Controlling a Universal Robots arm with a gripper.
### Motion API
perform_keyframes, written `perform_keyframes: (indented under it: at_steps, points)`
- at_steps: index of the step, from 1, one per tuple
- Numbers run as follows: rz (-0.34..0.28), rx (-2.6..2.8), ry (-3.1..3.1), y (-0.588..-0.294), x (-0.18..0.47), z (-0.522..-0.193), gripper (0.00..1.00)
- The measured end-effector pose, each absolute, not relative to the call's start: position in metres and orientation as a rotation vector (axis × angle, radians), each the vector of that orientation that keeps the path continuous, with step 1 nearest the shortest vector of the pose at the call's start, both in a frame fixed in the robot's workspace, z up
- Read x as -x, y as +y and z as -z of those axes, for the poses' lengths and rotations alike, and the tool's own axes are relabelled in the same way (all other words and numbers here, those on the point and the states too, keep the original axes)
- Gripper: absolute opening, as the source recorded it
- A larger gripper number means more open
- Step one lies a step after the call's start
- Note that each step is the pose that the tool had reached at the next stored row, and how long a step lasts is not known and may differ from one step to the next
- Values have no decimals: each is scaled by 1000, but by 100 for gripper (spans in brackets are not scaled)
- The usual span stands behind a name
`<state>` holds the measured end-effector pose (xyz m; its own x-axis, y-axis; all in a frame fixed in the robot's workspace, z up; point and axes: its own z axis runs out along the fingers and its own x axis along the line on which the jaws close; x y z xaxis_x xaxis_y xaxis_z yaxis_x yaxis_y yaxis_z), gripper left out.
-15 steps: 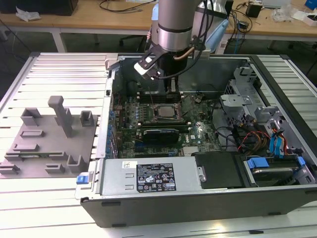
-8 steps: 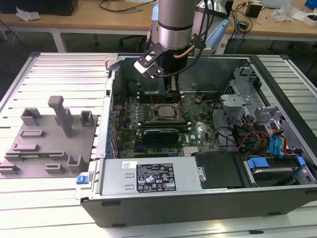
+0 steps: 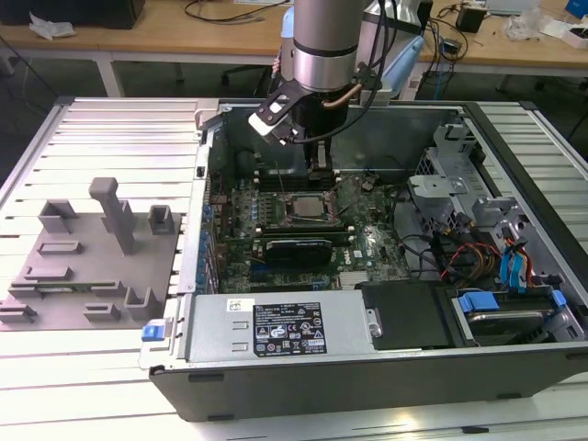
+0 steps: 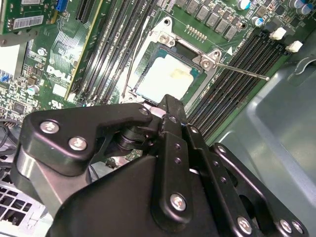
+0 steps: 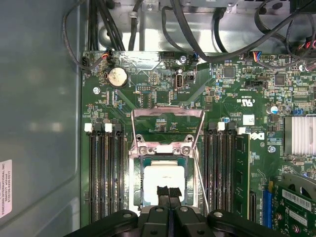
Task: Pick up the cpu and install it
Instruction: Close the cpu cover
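Gripper hangs right over the socket frame, fingers pinched together w/ no gap & nothing between them. The cpu lies flat inside that frame, pale top up, w/ the fingertips well above it, not touching; load bracket stands flipped open, lever swung out. Seating looks like the step in hand, so imo keep the wrist vertical, no sideways drag, min. downward force, & check all four edges sit flush w/ the frame.
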<state>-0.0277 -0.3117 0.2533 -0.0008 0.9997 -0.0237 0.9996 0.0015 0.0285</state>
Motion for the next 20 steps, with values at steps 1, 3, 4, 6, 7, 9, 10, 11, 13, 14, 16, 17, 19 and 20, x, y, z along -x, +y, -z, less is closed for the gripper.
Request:
perform_keyframes:
  at_steps: [1,3,4,6,7,9,10,11,13,14,16,17,19,20]
  points:
    - [-5,-2194,2197,-312,28,-253,11]
    - [-5,-2194,2197,-312,28,-254,11]
    - [-5,-2194,2197,-312,28,-255,11]
    - [-5,-2194,2197,-312,28,-257,11]
    - [-5,-2194,2197,-312,28,-258,11]
    - [-5,-2194,2197,-312,28,-260,11]
    - [-5,-2194,2197,-312,28,-263,11]
    - [-5,-2194,2197,-312,28,-265,11]
    - [-5,-2194,2197,-312,28,-270,11]
    - [-5,-2194,2197,-312,28,-271,11]
    - [-5,-2194,2197,-312,28,-273,11]
    - [-6,-2194,2197,-312,28,-273,11]
    - [-5,-2194,2197,-312,28,-273,11]
    - [-5,-2194,2197,-312,28,-273,11]
